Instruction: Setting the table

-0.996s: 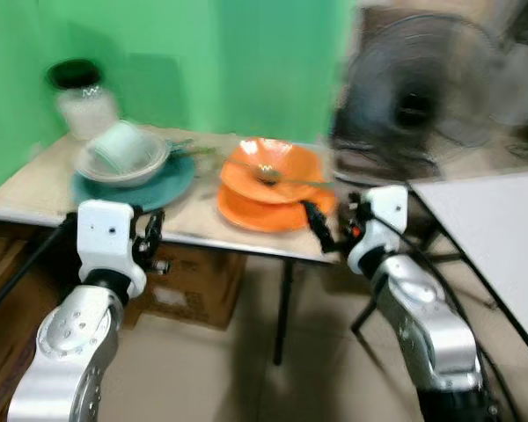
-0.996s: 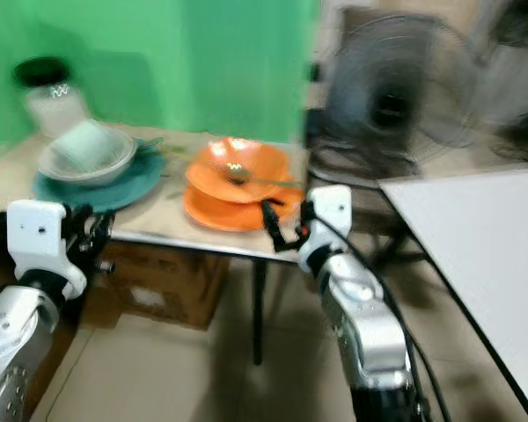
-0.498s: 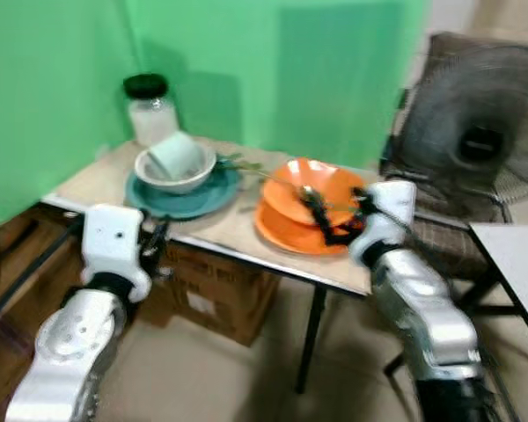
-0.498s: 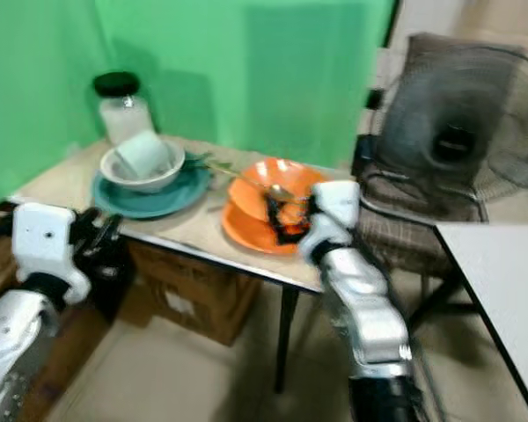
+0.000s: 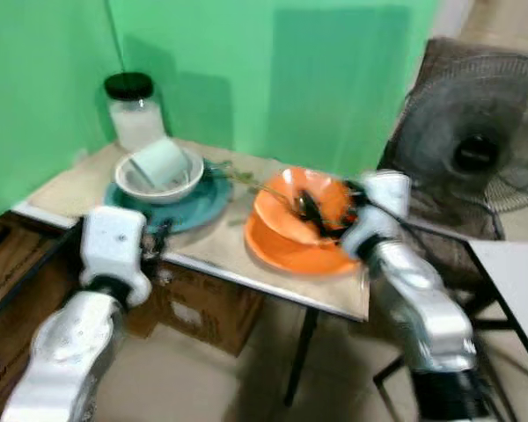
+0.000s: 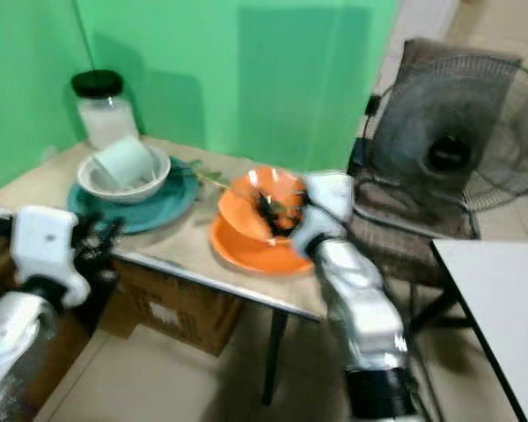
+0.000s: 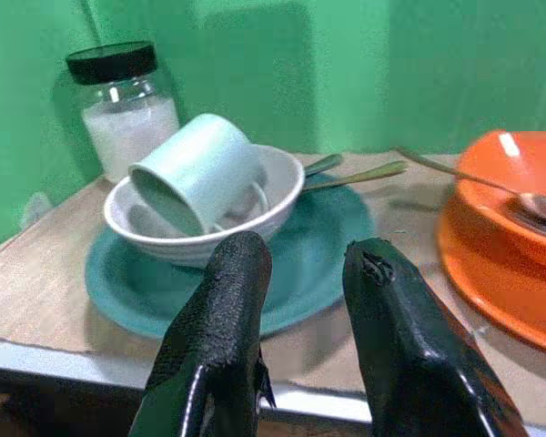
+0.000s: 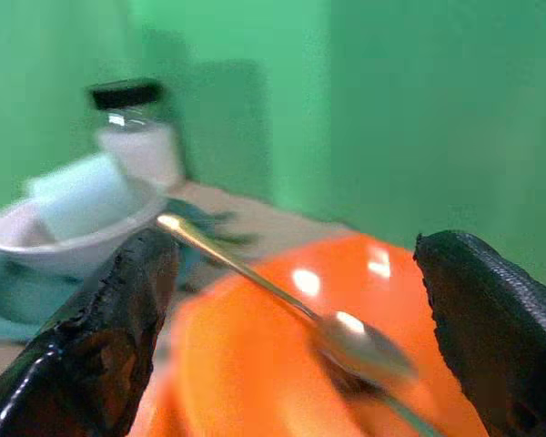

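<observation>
Green backdrop behind a small tabletop; a fan stood off to my right.

Layout: orange bowl sat nested on an orange plate at the near right of the tabletop, with a metal spoon lying in the bowl, its handle running out over the rim toward the teal plate. On the teal plate sat a white bowl with a pale green cup tipped on its side inside it. A jar with a black lid stood behind, near the backdrop.

Right tool was over the orange bowl, fingers spread wide on either side of the spoon, nothing gripped. Left tool hung just short of the tabletop's near edge, pointed at the teal plate, fingers a narrow gap apart and empty.

Handling judgement: the spoon looked light, stiff and slick; a pinch on the thin handle mid-length seemed safer than on the rounded end, which would likely slip. Bowl and plate looked rigid, glossy and probably breakable; a rim grip on either would be the place, kept level so the stack stays nested.
</observation>
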Tool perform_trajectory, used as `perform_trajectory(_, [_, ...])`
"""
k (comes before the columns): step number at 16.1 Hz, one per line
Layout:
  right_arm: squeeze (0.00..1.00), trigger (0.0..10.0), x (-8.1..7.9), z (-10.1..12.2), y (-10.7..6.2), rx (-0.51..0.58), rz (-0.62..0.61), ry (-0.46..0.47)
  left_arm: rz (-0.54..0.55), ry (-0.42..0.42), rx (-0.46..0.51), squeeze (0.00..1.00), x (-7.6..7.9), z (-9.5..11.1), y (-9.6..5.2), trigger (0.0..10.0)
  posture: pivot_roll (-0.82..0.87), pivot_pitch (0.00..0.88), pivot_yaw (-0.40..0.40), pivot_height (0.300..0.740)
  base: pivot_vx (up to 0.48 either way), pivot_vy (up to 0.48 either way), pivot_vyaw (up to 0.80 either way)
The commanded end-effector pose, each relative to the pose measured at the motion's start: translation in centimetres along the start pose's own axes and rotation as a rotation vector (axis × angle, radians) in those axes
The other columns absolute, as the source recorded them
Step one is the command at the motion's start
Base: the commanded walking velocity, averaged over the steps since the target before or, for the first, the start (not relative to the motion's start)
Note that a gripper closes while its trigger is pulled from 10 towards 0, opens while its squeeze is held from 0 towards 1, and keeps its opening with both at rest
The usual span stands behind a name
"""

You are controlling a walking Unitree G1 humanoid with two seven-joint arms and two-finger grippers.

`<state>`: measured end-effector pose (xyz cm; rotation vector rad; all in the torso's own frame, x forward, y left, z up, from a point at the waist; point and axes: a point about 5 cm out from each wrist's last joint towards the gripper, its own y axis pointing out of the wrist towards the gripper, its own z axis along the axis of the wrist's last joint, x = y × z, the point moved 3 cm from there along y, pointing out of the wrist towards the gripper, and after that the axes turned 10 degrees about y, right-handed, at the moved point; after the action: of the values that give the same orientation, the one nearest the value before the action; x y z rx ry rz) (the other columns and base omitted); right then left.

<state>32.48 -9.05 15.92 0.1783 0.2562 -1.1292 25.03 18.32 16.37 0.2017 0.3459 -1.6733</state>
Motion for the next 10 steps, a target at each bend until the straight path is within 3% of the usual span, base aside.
perform_trajectory(1, [0.00, 10.0, 1.9, 0.3, -0.5, -0.005, -0.052, -0.025, -0.035, -0.006, 0.017, 0.00, 0.7, 0.5, 0.1, 10.0, 0.10, 0.000, -0.018, 0.740, 0.296, 0.000, 0.00])
perform_trajectory(3, [0.00, 10.0, 2.5, 0.5, -0.3, -0.024, -0.055, -0.054, -0.051, 0.000, 0.017, 0.00, 0.9, 0.5, 0.1, 10.0, 0.10, 0.000, -0.017, 0.740, 0.291, 0.000, 0.00])
perform_trajectory(4, [0.78, 10.0, 2.5, 0.8, -0.1, -0.033, -0.027, -0.051, -0.072, 0.002, 0.017, 0.00, 1.1, 0.5, 0.1, 10.0, 0.09, 0.000, -0.017, 0.740, 0.000, 0.000, 0.00])
perform_trajectory(5, [1.00, 10.0, 2.4, 1.7, 0.7, -0.055, 0.035, -0.043, -0.127, 0.015, 0.008, 0.00, 1.5, 0.4, 0.1, 10.0, 0.09, 0.000, -0.016, 0.740, 0.000, 0.000, 0.00])
perform_trajectory(6, [1.00, 10.0, 2.3, 2.0, 1.0, -0.080, 0.069, -0.048, -0.148, 0.007, 0.009, 0.15, 1.6, 0.4, 0.1, 10.0, 0.08, 0.000, -0.016, 0.740, 0.000, 0.000, 0.00])
perform_trajectory(7, [1.00, 10.0, 2.5, 2.0, 1.7, -0.170, 0.119, -0.101, -0.184, -0.008, 0.034, 1.00, 1.5, 0.8, 0.1, 10.0, 0.08, 0.000, -0.018, 0.740, 0.000, 0.000, 0.00])
perform_trajectory(10, [1.00, 10.0, 3.4, 1.6, 2.7, -0.324, 0.165, -0.213, -0.280, 0.015, 0.039, 1.00, 1.9, 1.2, 0.1, 10.0, 0.07, 0.000, -0.026, 0.740, 0.000, 0.000, 0.00])
